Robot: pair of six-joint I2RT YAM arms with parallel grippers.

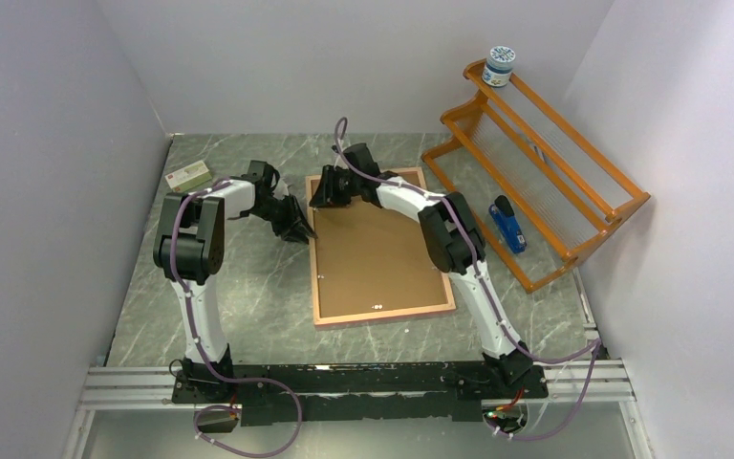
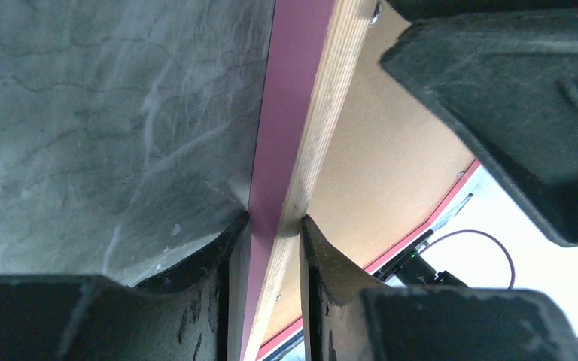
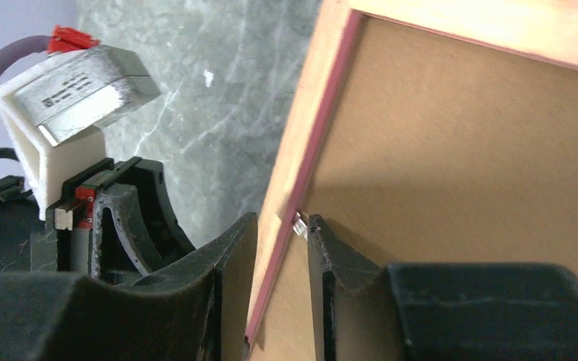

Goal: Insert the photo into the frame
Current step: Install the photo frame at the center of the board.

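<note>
The frame (image 1: 382, 314) lies back-up on the green marble table, with the brown backing board (image 1: 373, 249) set inside it. The photo does not show in any view. My left gripper (image 1: 301, 228) is at the frame's left rail near the far corner. In the left wrist view this gripper (image 2: 275, 226) is shut on the pink and pale wood rail (image 2: 301, 113). My right gripper (image 1: 325, 196) is at the far left corner. In the right wrist view it (image 3: 282, 226) is part open over the rail (image 3: 323, 75), with one fingertip beside a small metal tab (image 3: 299, 224).
An orange wooden rack (image 1: 535, 163) stands at the right with a jar (image 1: 500, 67) on its top. A blue stapler (image 1: 508, 225) lies by its foot. A small box (image 1: 189, 176) sits at the far left. The two wrists are close together.
</note>
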